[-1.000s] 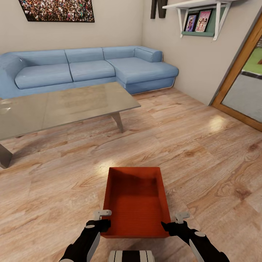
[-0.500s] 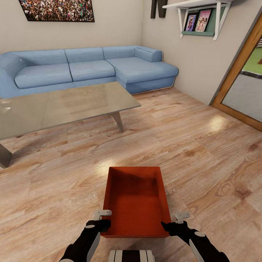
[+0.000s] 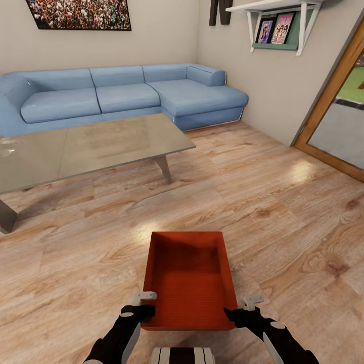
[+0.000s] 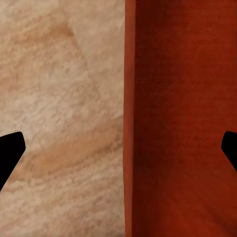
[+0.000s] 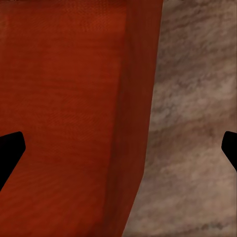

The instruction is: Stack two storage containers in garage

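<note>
One orange-red lidless storage container (image 3: pixel 187 283) rests on the light wood-plank floor of the living room, directly in front of me. My left gripper (image 3: pixel 143 304) is open at its near left corner. In the left wrist view the left gripper (image 4: pixel 118 148) straddles the container's (image 4: pixel 182 123) thin side wall, one finger outside over the planks and one inside. My right gripper (image 3: pixel 243 307) is open at the near right corner. The right gripper (image 5: pixel 118 148) straddles the container's (image 5: pixel 64 98) other side wall the same way. The garage is out of view.
A glass coffee table (image 3: pixel 76 149) stands ahead on the left, with a blue corner sofa (image 3: pixel 121 93) behind it against the wall. A wood-framed glass door (image 3: pixel 338 111) is at the right, and a wall shelf (image 3: pixel 275 25) hangs above.
</note>
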You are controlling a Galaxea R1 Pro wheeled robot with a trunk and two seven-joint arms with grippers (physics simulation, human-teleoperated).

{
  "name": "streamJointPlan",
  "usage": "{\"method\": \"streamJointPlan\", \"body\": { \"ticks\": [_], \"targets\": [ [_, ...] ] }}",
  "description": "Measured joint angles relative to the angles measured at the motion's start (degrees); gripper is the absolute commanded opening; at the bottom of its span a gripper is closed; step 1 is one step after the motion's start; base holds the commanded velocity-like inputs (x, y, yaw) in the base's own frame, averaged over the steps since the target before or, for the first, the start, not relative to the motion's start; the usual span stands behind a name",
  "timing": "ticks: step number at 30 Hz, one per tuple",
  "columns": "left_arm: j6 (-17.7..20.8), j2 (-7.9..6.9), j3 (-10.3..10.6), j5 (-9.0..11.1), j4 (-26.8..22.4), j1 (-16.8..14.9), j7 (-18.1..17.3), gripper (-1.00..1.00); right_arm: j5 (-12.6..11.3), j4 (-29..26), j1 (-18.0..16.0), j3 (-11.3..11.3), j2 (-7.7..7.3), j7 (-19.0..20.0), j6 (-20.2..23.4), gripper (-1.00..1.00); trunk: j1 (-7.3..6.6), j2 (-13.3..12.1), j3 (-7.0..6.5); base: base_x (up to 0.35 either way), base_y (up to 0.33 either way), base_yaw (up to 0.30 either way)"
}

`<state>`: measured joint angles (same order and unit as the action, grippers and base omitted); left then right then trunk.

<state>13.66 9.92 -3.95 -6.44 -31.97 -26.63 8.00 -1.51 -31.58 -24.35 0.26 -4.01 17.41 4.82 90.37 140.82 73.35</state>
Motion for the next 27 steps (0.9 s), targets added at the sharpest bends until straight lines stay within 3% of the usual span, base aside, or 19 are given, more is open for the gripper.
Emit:
{"method": "streamJointPlan", "body": {
  "ticks": [1,2,5,8,27],
  "targets": [
    [0.00,0.00,0.02,0.00,0.00,0.00,0.01,1.00,0.00,-0.01,0.00,-0.01,0.00,0.00,0.00,-1.00,0.00,0.00,0.00,0.000,0.000,0.000],
    [0.00,0.00,0.03,0.00,0.00,0.00,0.01,-1.00,0.00,-0.02,0.00,-0.01,-0.01,-0.01,0.00,-1.00,0.00,0.00,0.00,0.000,0.000,0.000],
    [-0.01,0.00,0.05,0.00,0.01,0.00,-0.04,-1.00,-0.15,-0.06,0.00,0.05,0.01,0.12,0.01,-1.00,0.00,0.00,0.00,0.000,0.000,0.000],
    [-0.15,0.01,0.30,1.32,0.08,0.01,-0.27,-1.00,-0.22,-0.06,0.01,0.03,0.04,0.33,0.01,-1.00,0.00,0.00,0.00,0.000,0.000,0.000],
    [-0.10,0.01,0.20,0.97,0.06,0.01,-0.29,-1.00,-0.18,-0.04,0.00,0.13,0.02,0.93,0.10,-1.00,0.00,0.00,0.00,0.000,0.000,0.000]
  ]
}}
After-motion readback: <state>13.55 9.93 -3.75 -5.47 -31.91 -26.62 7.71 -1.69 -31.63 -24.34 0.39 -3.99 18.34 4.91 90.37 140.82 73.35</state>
